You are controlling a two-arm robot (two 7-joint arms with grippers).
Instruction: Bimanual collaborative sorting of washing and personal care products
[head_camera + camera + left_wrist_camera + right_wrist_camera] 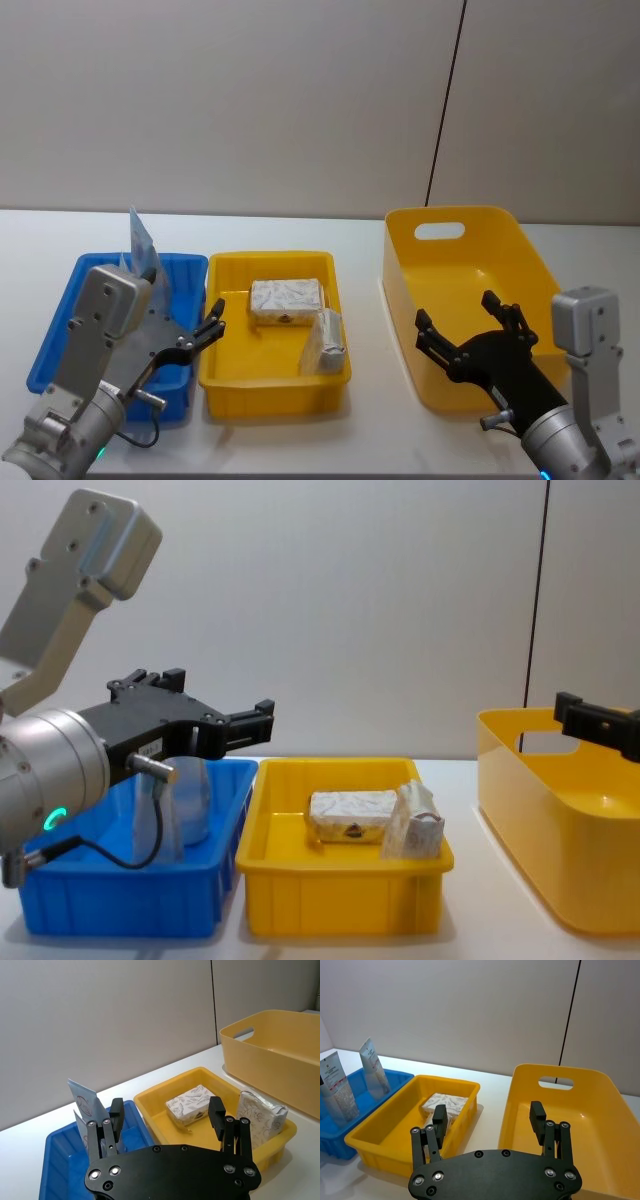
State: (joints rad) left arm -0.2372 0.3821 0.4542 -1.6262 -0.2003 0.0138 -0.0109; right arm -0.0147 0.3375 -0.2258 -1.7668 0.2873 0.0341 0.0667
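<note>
- My left gripper (212, 325) hangs at about ten o'clock from my body, over the line where the blue bin (60, 330) and the small yellow bin (270, 260) sit side by side. Its fingers are spread wide with nothing between them.
- In the chest view those fingers sit well above both rims, with open air under them.
- My right gripper (465, 325) hangs at two o'clock, over the near-left part of the large yellow bin (400, 270). Its fingers are also wide apart and hold nothing. From the chest it sits about level with that bin's rim.
- The blue and small yellow bins are just beside each other; I cannot tell whether their rims meet.
- A strip of bare table (365, 330) separates the small yellow bin from the large one at its three o'clock. More bare table runs behind all three bins, toward the wall at twelve o'clock.
- Blue bin: two pale tubes (372, 1067) stand with their crimped ends up, leaning near the far wall and reaching above the rim.
- Small yellow bin: the wrapped bar (286, 300) lies flat toward the far middle. The crinkly pack (327, 343) stands tilted at the bar's five o'clock, just beside it and close to the right wall.
- Large yellow bin: its floor and handle slot lie beyond my right fingers.
</note>
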